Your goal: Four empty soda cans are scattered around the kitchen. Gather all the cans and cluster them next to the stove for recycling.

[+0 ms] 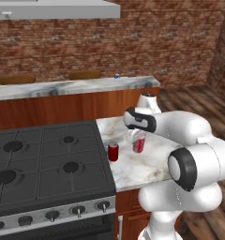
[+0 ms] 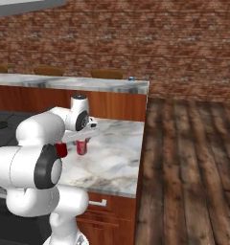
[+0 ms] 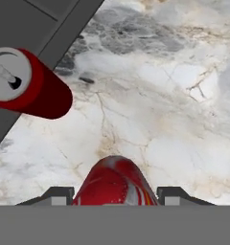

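Note:
My gripper (image 3: 114, 194) is shut on a red soda can (image 3: 114, 182), which sits between the two fingertips. That held can (image 1: 138, 144) (image 2: 82, 146) is upright, at or just above the marble counter (image 1: 147, 164); I cannot tell if it touches. A second red soda can (image 1: 113, 152) (image 3: 28, 88) stands on the counter right beside the stove (image 1: 39, 164), a short way left of the held one. A small blue soda can (image 1: 117, 76) (image 2: 131, 79) stands on the far bar counter.
The black stove's edge (image 3: 40, 19) borders the marble on the left. The counter ends at its right edge (image 2: 138, 158), with wooden floor (image 2: 193, 167) beyond. A brick wall and a long bar counter (image 1: 63, 86) run behind.

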Robot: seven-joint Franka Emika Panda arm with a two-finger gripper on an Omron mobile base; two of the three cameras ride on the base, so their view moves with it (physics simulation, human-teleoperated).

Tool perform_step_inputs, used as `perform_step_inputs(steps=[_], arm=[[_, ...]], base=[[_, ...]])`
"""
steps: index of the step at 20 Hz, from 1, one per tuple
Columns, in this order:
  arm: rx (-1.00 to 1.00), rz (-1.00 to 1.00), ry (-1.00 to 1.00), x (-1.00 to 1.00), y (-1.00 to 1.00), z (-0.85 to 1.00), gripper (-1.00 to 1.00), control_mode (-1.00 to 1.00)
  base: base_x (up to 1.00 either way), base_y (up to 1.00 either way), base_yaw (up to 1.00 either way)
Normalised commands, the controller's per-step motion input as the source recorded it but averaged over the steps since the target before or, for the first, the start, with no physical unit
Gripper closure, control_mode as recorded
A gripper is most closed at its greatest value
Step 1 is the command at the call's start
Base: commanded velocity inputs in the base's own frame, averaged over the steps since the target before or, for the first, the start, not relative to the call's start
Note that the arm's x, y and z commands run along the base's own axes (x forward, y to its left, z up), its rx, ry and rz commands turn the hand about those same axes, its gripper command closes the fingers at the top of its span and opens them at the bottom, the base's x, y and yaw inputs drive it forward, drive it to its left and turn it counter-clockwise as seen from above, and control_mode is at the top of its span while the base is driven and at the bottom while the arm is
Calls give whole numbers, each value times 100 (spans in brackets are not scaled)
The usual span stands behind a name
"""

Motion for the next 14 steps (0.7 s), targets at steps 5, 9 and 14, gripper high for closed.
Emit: perform_step_inputs(steps=[5, 9, 14], arm=[[-2, 47, 0, 0, 29, -30, 100, -100], [-2, 47, 0, 2, 20, -35, 100, -100], [0, 30, -2, 7, 1, -12, 100, -100]], base=[[0, 0, 0], [0, 0, 0], [0, 0, 0]])
